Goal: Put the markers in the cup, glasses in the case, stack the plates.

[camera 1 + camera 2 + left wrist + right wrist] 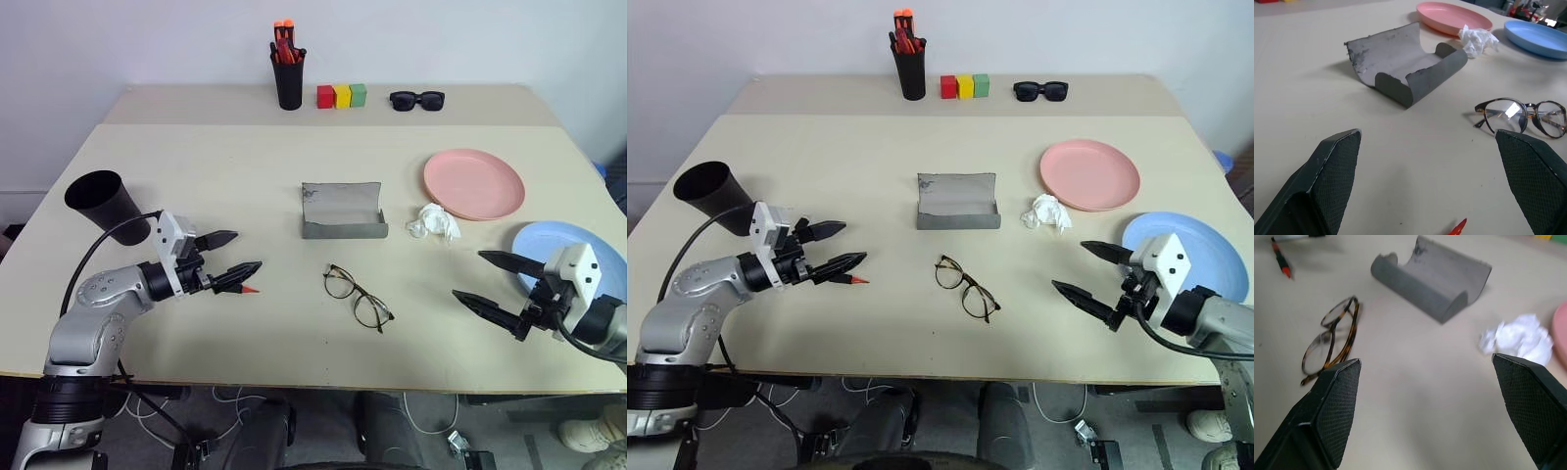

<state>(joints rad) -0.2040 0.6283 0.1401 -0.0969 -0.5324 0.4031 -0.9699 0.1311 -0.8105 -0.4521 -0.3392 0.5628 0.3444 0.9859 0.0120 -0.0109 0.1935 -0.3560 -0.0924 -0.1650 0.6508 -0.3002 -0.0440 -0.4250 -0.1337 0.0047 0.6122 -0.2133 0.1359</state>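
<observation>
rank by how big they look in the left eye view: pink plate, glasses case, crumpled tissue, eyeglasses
1. pink plate
2. glasses case, lying open
3. eyeglasses
4. crumpled tissue

The eyeglasses lie nearer the camera than the rest, so their lead over the tissue may be slightly flattered.

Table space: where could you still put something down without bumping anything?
Bare tabletop stretches between the black cup and the open grey case. It is crowded on the right, where crumpled paper sits by the pink plate and blue plate.
</observation>
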